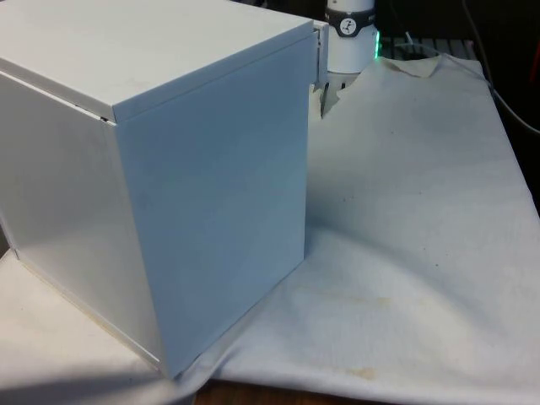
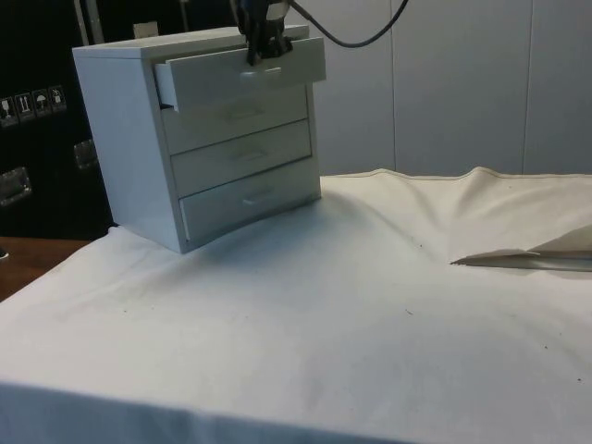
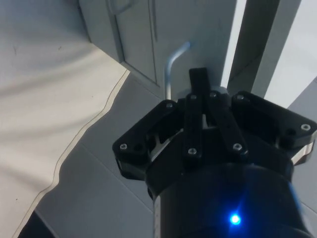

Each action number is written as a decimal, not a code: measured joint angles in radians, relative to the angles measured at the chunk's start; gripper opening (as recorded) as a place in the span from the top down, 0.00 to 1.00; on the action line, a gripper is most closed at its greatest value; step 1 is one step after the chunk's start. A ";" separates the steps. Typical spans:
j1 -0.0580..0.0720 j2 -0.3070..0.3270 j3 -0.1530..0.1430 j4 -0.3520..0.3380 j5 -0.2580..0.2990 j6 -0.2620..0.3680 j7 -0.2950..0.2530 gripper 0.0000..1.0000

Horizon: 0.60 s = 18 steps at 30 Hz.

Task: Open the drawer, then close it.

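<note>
Side view showing hand pressing, fingers closed, on front of partly drawn top drawer of chest standing on counter; closing under way, pushing shut.

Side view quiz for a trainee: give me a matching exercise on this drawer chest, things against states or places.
Things:
1. top drawer
2. bottom drawer
3. gripper
4. white cloth

States or places:
A. shut flush in the chest
B. pulled partly out
C. spread over the table
D. at the top drawer's handle

Pairs: 1-B, 2-A, 3-D, 4-C
</note>
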 measured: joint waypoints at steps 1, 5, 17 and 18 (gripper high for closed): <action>0.000 0.004 0.000 0.004 0.000 0.000 0.000 1.00; 0.000 0.021 -0.001 0.020 0.000 -0.002 0.003 1.00; -0.001 0.050 -0.006 0.048 0.000 -0.003 0.011 1.00; -0.001 0.052 -0.007 0.051 0.000 -0.003 0.012 1.00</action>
